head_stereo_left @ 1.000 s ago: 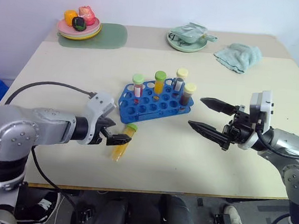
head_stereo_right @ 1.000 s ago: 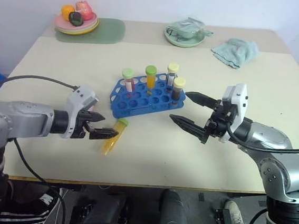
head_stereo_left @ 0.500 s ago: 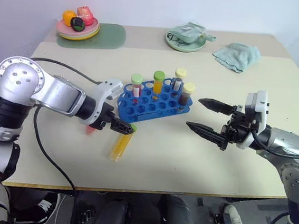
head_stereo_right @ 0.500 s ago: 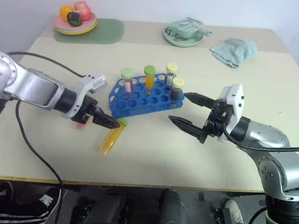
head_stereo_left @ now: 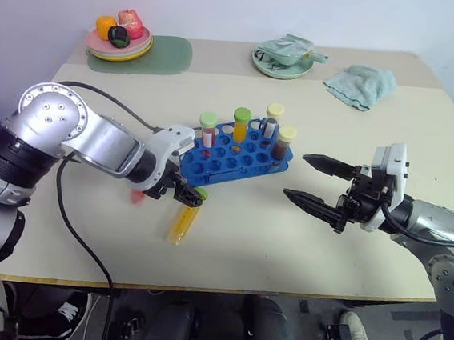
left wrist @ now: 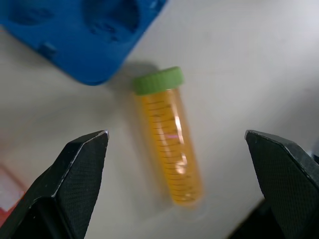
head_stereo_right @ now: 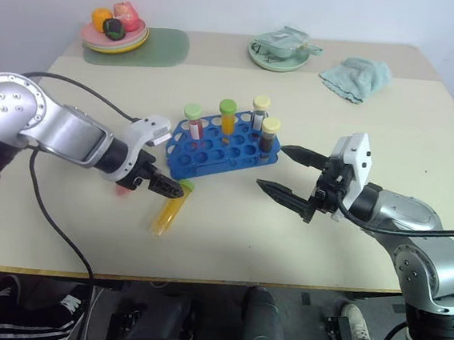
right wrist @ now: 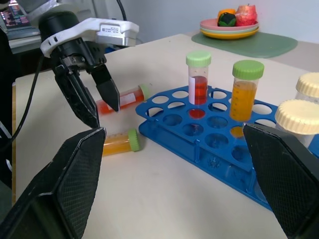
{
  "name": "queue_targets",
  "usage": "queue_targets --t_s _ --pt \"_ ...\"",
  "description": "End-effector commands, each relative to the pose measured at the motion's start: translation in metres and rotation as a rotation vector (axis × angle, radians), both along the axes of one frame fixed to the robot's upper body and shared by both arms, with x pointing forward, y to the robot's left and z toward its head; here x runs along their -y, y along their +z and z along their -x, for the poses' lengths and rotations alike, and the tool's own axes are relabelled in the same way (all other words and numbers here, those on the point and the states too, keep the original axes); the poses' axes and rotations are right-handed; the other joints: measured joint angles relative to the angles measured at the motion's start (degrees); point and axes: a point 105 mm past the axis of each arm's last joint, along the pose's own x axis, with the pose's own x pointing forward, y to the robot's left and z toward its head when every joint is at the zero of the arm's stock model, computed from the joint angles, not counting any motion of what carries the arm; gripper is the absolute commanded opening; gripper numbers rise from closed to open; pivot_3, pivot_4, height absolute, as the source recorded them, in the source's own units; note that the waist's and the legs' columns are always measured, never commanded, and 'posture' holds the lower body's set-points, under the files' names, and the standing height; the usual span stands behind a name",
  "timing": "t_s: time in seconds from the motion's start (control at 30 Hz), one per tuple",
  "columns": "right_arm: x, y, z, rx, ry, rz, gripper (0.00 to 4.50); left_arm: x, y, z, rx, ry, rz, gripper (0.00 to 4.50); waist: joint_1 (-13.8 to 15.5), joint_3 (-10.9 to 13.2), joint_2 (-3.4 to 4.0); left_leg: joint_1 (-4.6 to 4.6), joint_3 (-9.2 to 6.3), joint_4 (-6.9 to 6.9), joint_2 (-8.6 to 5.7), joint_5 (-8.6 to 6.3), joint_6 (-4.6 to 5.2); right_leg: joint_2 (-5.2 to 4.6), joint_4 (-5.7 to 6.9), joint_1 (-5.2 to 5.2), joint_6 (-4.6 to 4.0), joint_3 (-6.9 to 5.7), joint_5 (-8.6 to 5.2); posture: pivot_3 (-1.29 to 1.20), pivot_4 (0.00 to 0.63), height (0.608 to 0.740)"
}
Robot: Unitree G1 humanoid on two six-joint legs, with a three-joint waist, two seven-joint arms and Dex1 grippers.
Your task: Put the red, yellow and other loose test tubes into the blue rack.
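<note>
Left gripper (head_stereo_left: 183, 195), fingers spread wide, angled down over a loose yellow tube (left wrist: 169, 149) lying on the table (head_stereo_left: 284, 248); nothing pinched. Tube: green cap (left wrist: 158, 80), black graduation marks printed along its side, no figures readable; long axis runs near to far, cap at the far end, just beside the near left corner of the blue rack (head_stereo_left: 237, 153). Second loose tube, red (right wrist: 119, 97), lies left of the yellow one, partly hidden behind the left gripper; green cap pointing right, toward the rack.

Right gripper (head_stereo_left: 316, 181), fingers spread, empty, held level right of the rack and pointing left toward it.

Blue rack: mid-table, long axis left to right, slightly skewed, right end farther. Four tubes stand upright in it: red with green cap and white label (right wrist: 198, 74), orange with green cap (right wrist: 245, 87), two with pale yellow caps (head_stereo_left: 281, 135).

Far edge of the table: plate of toy food (head_stereo_left: 120, 35) on a green mat (head_stereo_left: 162, 54) at left, pale green dish (head_stereo_left: 285, 55) centre, folded teal cloth (head_stereo_left: 362, 83) right
</note>
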Motion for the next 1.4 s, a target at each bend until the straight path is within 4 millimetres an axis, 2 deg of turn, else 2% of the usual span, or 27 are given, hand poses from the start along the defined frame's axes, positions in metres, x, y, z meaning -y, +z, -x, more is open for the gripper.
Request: queue_targets --t_s 0.03,0.23,0.47,0.67,0.77,1.2,1.3,1.4 --pt "-0.001 0.011 0.003 0.048 0.011 -0.005 4.48 0.011 0.002 0.002 0.038 -0.012 0.036 4.5 0.12 0.0 0.0 0.01 0.0 0.0 0.0 0.0 0.0 0.0 0.0 0.02 0.0 0.0 0.0 0.0 0.15 0.74" --pt "-0.002 0.01 0.003 0.045 0.025 -0.004 4.48 0.021 -0.009 0.007 0.043 -0.011 0.073 4.5 0.06 0.0 0.0 0.01 0.0 0.01 0.0 0.0 -0.01 0.0 0.0 0.02 0.0 0.0 0.0 0.0 0.15 0.74" --pt "0.001 0.008 0.006 0.02 0.033 0.004 4.48 0.016 -0.018 0.009 0.023 0.019 0.071 4.5 0.06 0.0 0.0 0.02 0.01 0.01 0.0 0.0 -0.01 0.0 0.0 0.03 0.0 0.0 0.0 0.0 0.15 0.74" --pt "0.016 -0.001 0.024 -0.058 0.123 0.123 4.48 0.021 -0.023 0.01 0.003 0.008 0.068 4.5 0.71 0.0 -0.01 0.0 0.01 0.06 -0.03 0.0 0.0 -0.02 -0.02 0.06 0.0 0.01 0.0 0.0 0.15 0.74" --pt "0.019 -0.001 0.024 -0.06 0.118 0.137 4.48 0.025 -0.024 0.011 -0.009 -0.005 0.073 4.5 1.04 -0.01 -0.01 0.03 0.02 0.06 -0.03 0.0 0.0 -0.01 -0.01 0.08 0.0 0.02 0.0 0.0 0.15 0.74" --pt "0.019 -0.004 0.024 -0.06 0.097 0.132 4.48 0.022 -0.035 0.008 -0.023 0.037 0.034 4.5 1.34 -0.01 -0.02 0.05 0.03 0.09 -0.03 0.0 0.0 -0.02 0.0 0.09 0.0 0.05 0.0 0.0 0.15 0.74" --pt "0.019 -0.004 0.024 -0.057 0.092 0.13 4.5 0.023 -0.038 0.008 -0.031 0.041 0.037 3.7 1.35 -0.01 -0.02 0.07 0.03 0.09 -0.03 0.0 0.0 -0.02 0.01 0.13 0.0 0.05 0.0 0.0 0.15 0.74" --pt "0.019 -0.003 0.024 -0.056 0.088 0.131 4.5 0.026 -0.041 0.01 -0.045 0.037 0.045 2.22 1.36 -0.01 -0.02 0.08 0.03 0.09 -0.03 0.0 0.0 -0.02 0.01 0.12 0.0 0.05 0.0 0.0 0.15 0.74"
